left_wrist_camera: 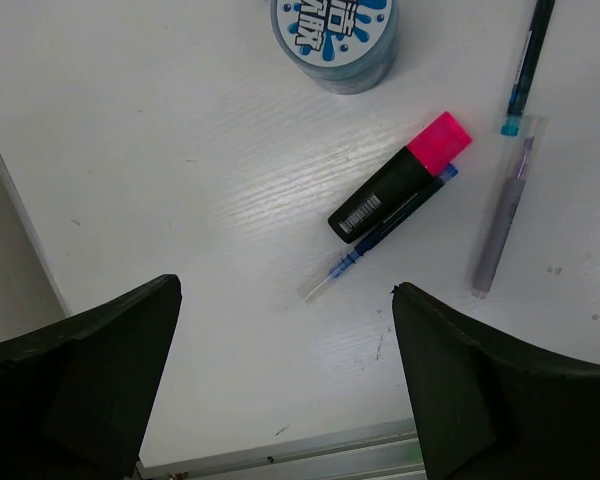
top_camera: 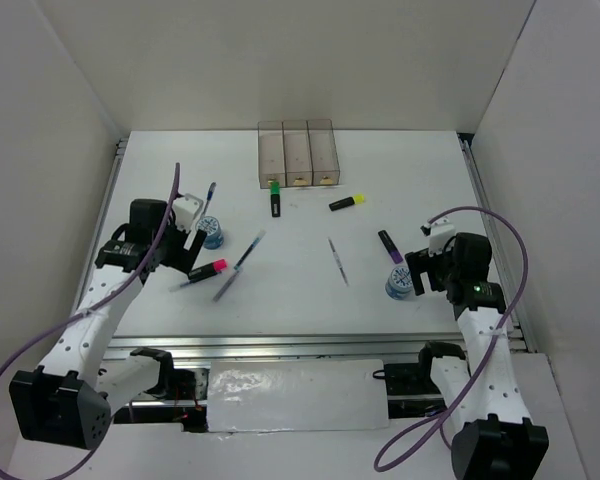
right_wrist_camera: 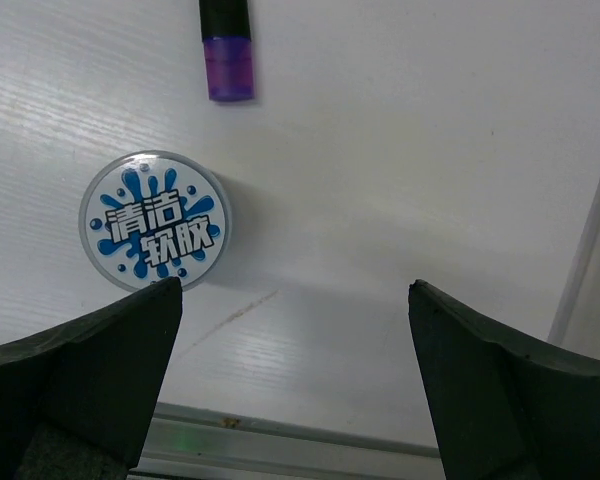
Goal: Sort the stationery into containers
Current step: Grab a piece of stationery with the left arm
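The containers (top_camera: 295,153) are three clear brownish boxes in a row at the back. A pink-capped highlighter (left_wrist_camera: 400,190) lies alongside a blue pen (left_wrist_camera: 375,245), just ahead of my left gripper (left_wrist_camera: 285,290), which is open and holds nothing. A tub of cleaning gel and a grey pen (left_wrist_camera: 502,220) lie beyond. My right gripper (right_wrist_camera: 295,285) is open too, with the other tub of cleaning gel beside its left finger and a purple-capped highlighter (right_wrist_camera: 227,50) farther off. Green (top_camera: 275,199) and yellow (top_camera: 347,202) highlighters lie near the containers.
A thin pen (top_camera: 338,260) lies mid-table, another (top_camera: 250,250) left of it, and one (top_camera: 211,196) behind the left tub of cleaning gel. White walls enclose the table on three sides. A metal rail (top_camera: 280,345) runs along the near edge.
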Available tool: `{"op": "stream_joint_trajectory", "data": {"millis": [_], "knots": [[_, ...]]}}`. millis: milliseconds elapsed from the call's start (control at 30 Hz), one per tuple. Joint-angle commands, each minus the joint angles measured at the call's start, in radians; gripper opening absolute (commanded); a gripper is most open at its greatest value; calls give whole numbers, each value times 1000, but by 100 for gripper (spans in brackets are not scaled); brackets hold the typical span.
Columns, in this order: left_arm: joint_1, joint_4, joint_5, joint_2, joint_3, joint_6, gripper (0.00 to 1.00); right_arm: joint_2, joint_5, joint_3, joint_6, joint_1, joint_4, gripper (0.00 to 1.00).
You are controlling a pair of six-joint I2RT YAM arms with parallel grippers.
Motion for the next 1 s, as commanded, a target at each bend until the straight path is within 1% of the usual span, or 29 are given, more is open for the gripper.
{"op": "stream_joint_trajectory", "data": {"millis": [0,67,100,133,200,267,467,667,867,967], "knots": [[-8,59,35,-17,40,-5,99,33,33,38,8,-2,-22,100],[-8,31,59,54,98,-10,99,45,38,44,17,-2,-22,100],[-8,22,64,108,117,-3,98,58,33,47,20,-2,-23,100],[-10,19,96,128,143,-6,96,61,32,49,26,-4,-23,100],[-10,3,142,188,167,0,96,85,21,54,38,-2,-25,100],[-10,10,163,220,183,-11,99,117,7,69,38,-1,-42,100],[-5,34,151,358,232,-37,99,179,-27,112,37,-1,-97,100],[30,49,165,496,296,-71,99,180,-28,123,43,-1,-105,100],[43,57,206,584,350,-76,99,196,-37,129,40,-1,-109,100],[44,77,223,622,361,-76,97,196,-41,124,43,-1,-108,100]]}}
